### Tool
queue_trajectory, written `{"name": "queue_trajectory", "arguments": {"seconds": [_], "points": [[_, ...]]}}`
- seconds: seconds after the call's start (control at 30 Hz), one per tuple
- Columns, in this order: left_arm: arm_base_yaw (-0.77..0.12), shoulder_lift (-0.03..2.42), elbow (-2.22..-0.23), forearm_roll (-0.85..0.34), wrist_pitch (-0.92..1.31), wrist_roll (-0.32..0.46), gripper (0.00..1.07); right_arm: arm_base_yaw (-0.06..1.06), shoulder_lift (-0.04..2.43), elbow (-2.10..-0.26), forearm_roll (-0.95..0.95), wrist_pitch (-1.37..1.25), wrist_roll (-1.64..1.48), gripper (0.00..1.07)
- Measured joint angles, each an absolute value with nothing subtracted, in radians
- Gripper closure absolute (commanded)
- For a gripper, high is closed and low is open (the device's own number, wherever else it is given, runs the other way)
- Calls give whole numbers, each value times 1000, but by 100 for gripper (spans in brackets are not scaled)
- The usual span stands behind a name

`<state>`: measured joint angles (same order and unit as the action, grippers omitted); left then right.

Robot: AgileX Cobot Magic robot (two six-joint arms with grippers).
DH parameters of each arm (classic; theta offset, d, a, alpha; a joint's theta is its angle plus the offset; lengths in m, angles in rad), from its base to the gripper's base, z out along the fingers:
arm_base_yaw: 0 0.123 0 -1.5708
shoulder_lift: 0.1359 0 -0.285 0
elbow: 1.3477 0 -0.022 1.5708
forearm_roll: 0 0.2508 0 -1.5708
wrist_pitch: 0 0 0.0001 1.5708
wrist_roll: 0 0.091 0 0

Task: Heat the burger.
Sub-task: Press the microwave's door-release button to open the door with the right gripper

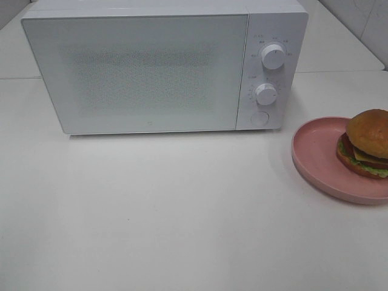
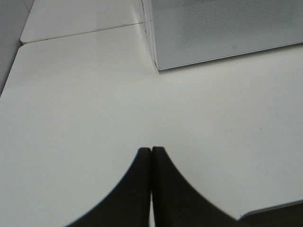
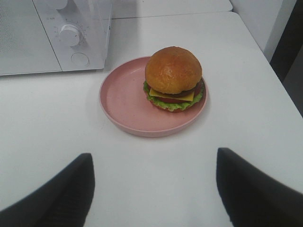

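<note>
Right gripper (image 3: 154, 155), spread wide and empty, is the nearer one: burger (image 3: 173, 71) sits straight ahead of it on the plate (image 3: 120, 101), untouched (left gripper (image 2: 151, 151), pinched together, faces the microwave (image 2: 222, 28) corner)

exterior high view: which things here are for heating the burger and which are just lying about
For the job: burger, microwave with its door shut, right end effector open, facing the burger.
Just lying about: pink plate under the burger, table, left end effector shut.
</note>
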<state>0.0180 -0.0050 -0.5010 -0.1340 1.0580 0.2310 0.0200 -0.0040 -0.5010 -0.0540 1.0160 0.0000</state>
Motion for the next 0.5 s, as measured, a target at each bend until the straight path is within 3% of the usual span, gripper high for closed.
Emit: {"name": "queue_trajectory", "arguments": {"seconds": [0.5], "points": [[18,-5,-501,-134,1058,231,106,20,-4,-501,-54,1016,0,39]]}}
